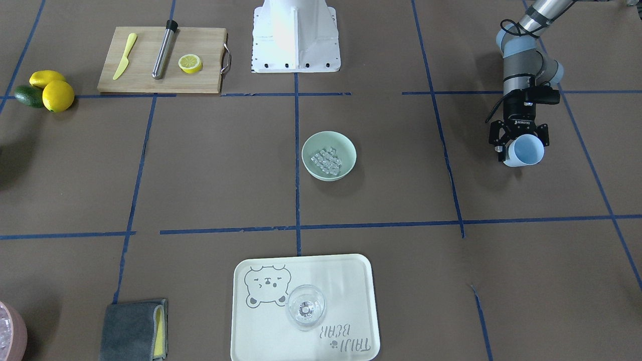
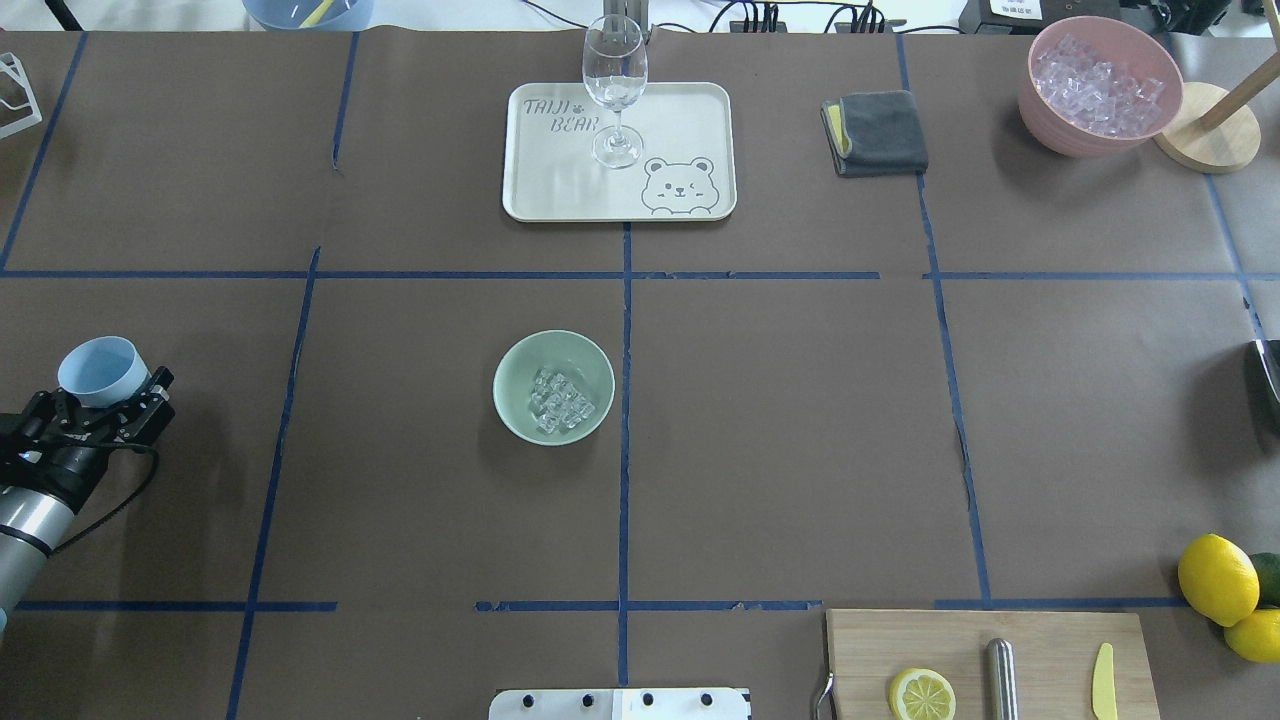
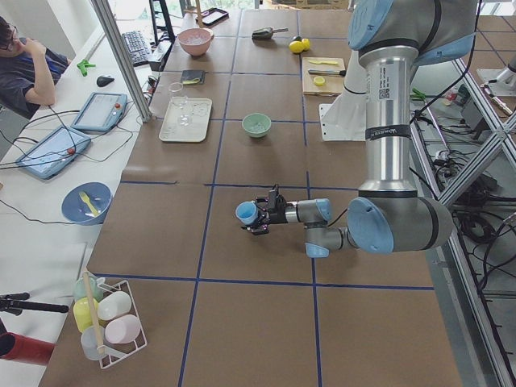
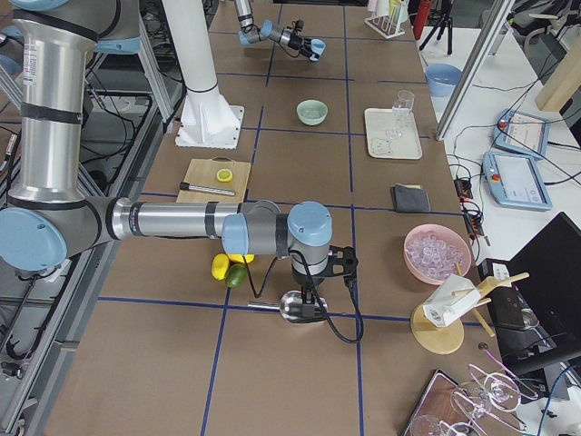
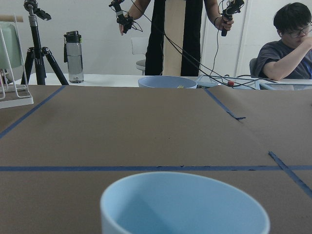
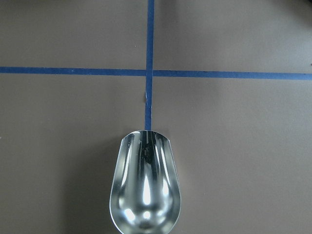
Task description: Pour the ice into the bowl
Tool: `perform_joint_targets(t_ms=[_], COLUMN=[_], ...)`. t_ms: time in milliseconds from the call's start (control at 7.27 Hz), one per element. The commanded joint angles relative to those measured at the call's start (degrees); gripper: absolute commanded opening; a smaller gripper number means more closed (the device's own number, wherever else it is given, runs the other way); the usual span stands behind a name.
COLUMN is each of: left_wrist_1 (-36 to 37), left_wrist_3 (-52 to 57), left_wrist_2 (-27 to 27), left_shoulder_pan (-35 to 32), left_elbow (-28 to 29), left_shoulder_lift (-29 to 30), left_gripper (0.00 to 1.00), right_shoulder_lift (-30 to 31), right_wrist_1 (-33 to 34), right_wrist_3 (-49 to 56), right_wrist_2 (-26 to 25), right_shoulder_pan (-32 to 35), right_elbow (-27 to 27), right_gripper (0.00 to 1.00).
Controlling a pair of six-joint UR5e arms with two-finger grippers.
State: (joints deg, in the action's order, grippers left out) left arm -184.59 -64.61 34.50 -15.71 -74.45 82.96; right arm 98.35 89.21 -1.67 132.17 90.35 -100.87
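The mint-green bowl (image 2: 520,400) stands at the table's middle, and the ice (image 2: 562,400) lies inside it as a cluster of clear cubes; both also show in the front view, the bowl (image 1: 346,155) and the ice (image 1: 326,160). My left gripper (image 2: 105,400) is at the table's far left edge, well away from the bowl, open around a light blue cup (image 2: 100,368). The cup's inside (image 5: 185,204) shows no ice. My right gripper (image 4: 313,289) hangs over a metal scoop (image 6: 145,190) near the table's right end; I cannot tell whether it is open or shut.
A cream tray (image 2: 680,120) with a clear wine glass (image 2: 614,85) stands at the far middle. A grey cloth (image 2: 878,132) and a pink bowl of cubes (image 2: 1098,85) are far right. A cutting board (image 2: 1040,640) and lemons (image 2: 1218,580) are near right.
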Motion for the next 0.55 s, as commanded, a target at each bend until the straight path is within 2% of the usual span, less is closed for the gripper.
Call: perform_joint_targets(t_ms=[0, 412], left_wrist_1=[-1.3, -2.5], left_wrist_3=[0.1, 0.1], left_wrist_2=[0.0, -0.1], left_shoulder_pan=[0.0, -0.1], left_elbow=[-0.2, -0.3], left_shoulder_lift=[-0.3, -1.3], left_gripper=[1.00, 1.00], right_shoulder_lift=[0.0, 0.0], right_wrist_1=[0.0, 0.0], right_wrist_3=[0.0, -0.1], right_wrist_2=[0.0, 0.0], right_shoulder_pan=[0.0, 0.0], right_elbow=[0.0, 0.0], right_gripper=[1.00, 1.00])
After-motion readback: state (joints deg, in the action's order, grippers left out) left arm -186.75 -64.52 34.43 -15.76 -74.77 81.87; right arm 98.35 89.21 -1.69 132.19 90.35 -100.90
